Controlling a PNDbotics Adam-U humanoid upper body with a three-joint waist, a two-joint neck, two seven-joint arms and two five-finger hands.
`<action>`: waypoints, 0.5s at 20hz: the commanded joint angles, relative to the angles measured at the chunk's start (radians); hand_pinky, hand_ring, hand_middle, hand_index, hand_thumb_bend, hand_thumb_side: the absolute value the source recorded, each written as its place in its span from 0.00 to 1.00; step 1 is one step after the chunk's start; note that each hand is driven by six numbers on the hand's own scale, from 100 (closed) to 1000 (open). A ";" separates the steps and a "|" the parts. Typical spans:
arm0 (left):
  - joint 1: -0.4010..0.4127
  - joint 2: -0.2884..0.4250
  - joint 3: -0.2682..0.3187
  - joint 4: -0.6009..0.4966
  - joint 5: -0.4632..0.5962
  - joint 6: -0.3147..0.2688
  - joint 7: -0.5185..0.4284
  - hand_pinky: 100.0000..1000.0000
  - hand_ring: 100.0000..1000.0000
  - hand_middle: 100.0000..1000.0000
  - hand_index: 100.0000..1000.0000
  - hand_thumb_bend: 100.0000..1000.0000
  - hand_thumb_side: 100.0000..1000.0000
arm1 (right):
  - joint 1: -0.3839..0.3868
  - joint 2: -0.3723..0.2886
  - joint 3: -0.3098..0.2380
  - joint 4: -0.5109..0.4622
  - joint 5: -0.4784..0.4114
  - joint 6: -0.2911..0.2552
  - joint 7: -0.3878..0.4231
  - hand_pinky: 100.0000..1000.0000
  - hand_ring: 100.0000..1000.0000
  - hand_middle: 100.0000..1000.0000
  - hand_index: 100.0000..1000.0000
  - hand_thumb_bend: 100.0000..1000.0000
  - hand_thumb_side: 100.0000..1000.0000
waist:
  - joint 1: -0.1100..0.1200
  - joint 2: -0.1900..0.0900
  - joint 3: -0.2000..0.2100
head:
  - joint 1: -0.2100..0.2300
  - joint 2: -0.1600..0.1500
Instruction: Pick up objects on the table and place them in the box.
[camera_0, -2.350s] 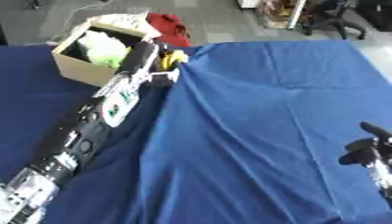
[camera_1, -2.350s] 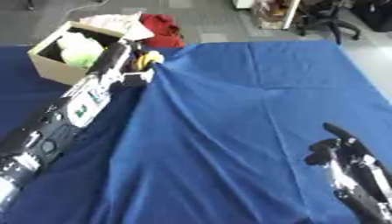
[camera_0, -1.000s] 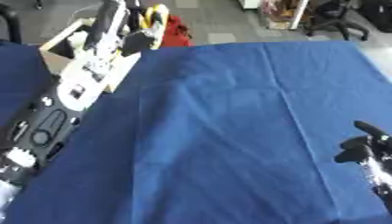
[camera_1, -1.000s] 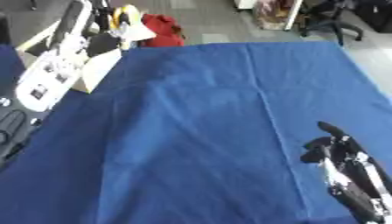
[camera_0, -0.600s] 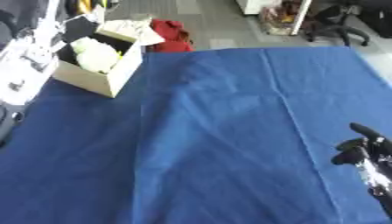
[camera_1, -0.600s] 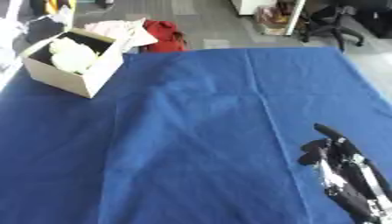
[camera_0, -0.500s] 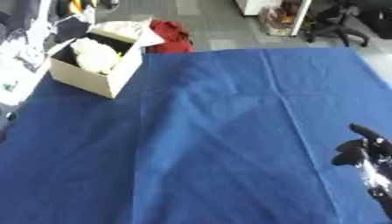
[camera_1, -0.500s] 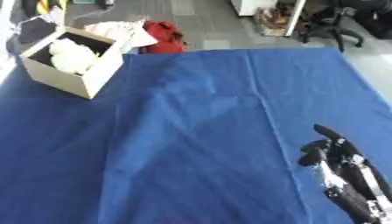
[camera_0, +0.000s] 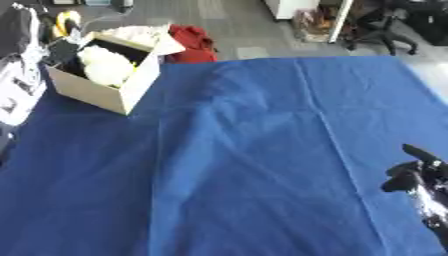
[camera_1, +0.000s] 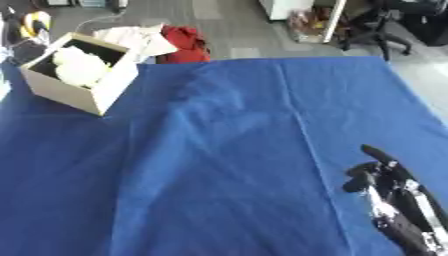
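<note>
The cardboard box (camera_1: 80, 85) holds a pale yellowish-white lump (camera_1: 80, 66) (soft-looking); far from it, the right hand (camera_1: 389, 187) rests slack, grasping nothing.

An open cardboard box (camera_0: 103, 92) stands at the upper left of the frame on the blue-covered table (camera_0: 254, 150), turned askew so one corner points toward the viewer. It has no flaps. Inside lies a pale, yellowish-white soft object (camera_0: 107, 67), filling much of the box.
</note>
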 joint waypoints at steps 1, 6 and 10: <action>-0.025 0.010 0.007 0.025 -0.036 -0.013 -0.044 0.63 0.43 0.39 0.63 0.00 0.18 | -0.005 -0.022 -0.006 -0.009 -0.005 -0.001 -0.005 0.56 0.50 0.54 0.90 0.00 0.36 | -0.001 -0.006 -0.002 | 0.000 -0.015; -0.017 -0.004 -0.009 0.036 -0.100 -0.057 -0.198 0.73 0.62 0.67 0.86 0.00 0.19 | -0.005 -0.020 -0.007 -0.010 -0.005 0.000 -0.005 0.56 0.50 0.54 0.90 0.00 0.36 | 0.001 -0.008 -0.001 | -0.001 -0.015; -0.009 0.000 -0.004 0.011 -0.140 -0.077 -0.273 0.78 0.71 0.79 0.94 0.00 0.43 | -0.006 -0.019 -0.007 -0.010 -0.003 -0.001 -0.004 0.56 0.50 0.54 0.90 0.00 0.36 | 0.003 -0.011 0.005 | -0.003 -0.017</action>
